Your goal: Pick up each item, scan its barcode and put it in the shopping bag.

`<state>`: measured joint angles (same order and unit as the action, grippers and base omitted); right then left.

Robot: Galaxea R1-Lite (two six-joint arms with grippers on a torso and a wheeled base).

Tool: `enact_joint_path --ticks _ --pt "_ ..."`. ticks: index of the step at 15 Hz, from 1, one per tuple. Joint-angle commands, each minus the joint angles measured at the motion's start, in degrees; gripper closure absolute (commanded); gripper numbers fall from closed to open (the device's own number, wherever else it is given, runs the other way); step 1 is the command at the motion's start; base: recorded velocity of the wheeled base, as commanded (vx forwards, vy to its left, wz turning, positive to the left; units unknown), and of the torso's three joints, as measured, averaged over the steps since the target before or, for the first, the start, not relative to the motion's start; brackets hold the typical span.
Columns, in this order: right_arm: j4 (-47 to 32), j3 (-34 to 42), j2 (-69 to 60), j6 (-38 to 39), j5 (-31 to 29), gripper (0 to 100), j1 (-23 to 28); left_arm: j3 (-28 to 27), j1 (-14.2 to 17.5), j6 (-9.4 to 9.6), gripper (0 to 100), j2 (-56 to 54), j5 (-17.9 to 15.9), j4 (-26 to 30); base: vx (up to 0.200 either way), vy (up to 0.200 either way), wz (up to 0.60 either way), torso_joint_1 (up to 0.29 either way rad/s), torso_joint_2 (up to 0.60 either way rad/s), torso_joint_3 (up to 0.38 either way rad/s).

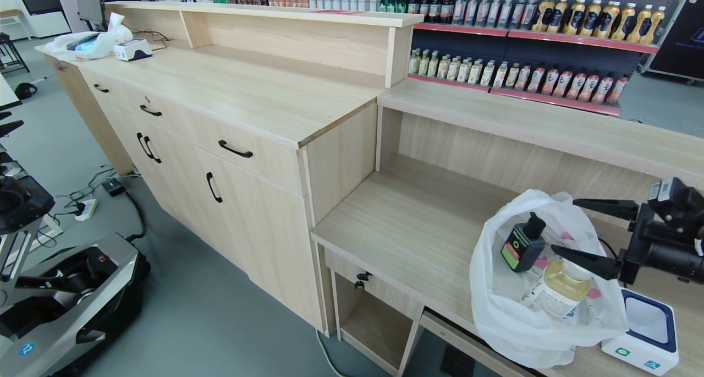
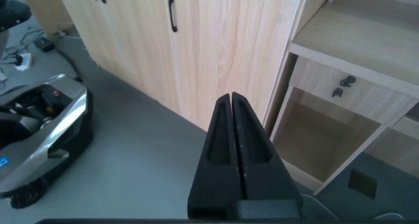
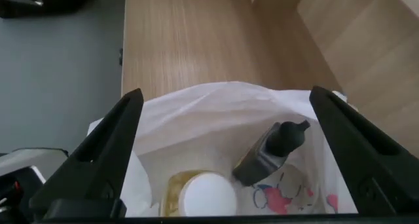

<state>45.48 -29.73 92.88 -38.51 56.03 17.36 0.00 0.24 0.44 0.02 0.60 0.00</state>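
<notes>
Head view: My right claw (image 1: 562,225) hangs over the mouth of the shopping bag (image 1: 517,322), fingers spread wide and holding nothing. The bag sits on the lower counter (image 1: 407,223), just beside the scanner (image 1: 643,333). Inside it a black pump bottle (image 1: 522,246) stands tilted, and a yellow bottle (image 1: 558,289) with a white cap stands next to it.

Left wrist view: My left claw (image 2: 231,101) is pressed together on nothing. It hangs over the floor in front of the cabinet doors (image 2: 216,47), well apart from the work.

Right wrist view: The right claw (image 3: 227,96) is apart, one finger either side of the shopping bag (image 3: 196,112). The black pump bottle (image 3: 272,152) and the white cap of the yellow bottle (image 3: 206,194) are both below the rim. I cannot tell whether the fingers touch the plastic.

Finding: Both items I can see are bagged, so I judge the bagging step to be at its close. The next move calls for drawing the right claw up and away from the bag with the fingers kept apart. The risk is snagging the loose film and dragging the bag, or tipping the pump bottle.
</notes>
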Motion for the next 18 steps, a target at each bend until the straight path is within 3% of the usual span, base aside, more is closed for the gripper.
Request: enact_joint_path --ticks 1,6,8,13,16,18 --pt "-2.59 0.47 -10.35 1.68 -2.06 0 2.77 0.0 0.02 0.0 100 -0.02 0.02 0.0 0.0 0.0 0.0 0.0 0.0 0.0" --pt "-3.3 -0.41 -16.15 1.51 -13.75 0 6.11 0.0 0.02 0.0 100 -0.02 0.02 0.0 0.0 0.0 0.0 0.0 0.0 0.0" --pt "-2.68 -0.94 -17.12 1.95 -19.9 0 6.37 0.0 0.02 0.0 100 -0.02 0.02 0.0 0.0 0.0 -0.6 0.002 0.0 0.005" --pt "-3.12 -1.03 -22.22 14.96 -40.12 0 4.26 0.0 0.02 0.0 100 -0.02 0.02 0.0 0.0 0.0 -0.6 0.002 0.0 0.002" --pt "-5.67 -0.59 -23.97 16.98 -43.9 0 4.44 0.0 0.02 0.0 100 -0.02 0.02 0.0 0.0 0.0 -0.6 -0.004 0.0 0.002" --pt "-6.2 -0.59 -24.59 22.69 -44.25 0 4.26 0.0 0.02 0.0 100 -0.02 0.02 0.0 0.0 0.0 -0.6 0.0 0.01 0.0"
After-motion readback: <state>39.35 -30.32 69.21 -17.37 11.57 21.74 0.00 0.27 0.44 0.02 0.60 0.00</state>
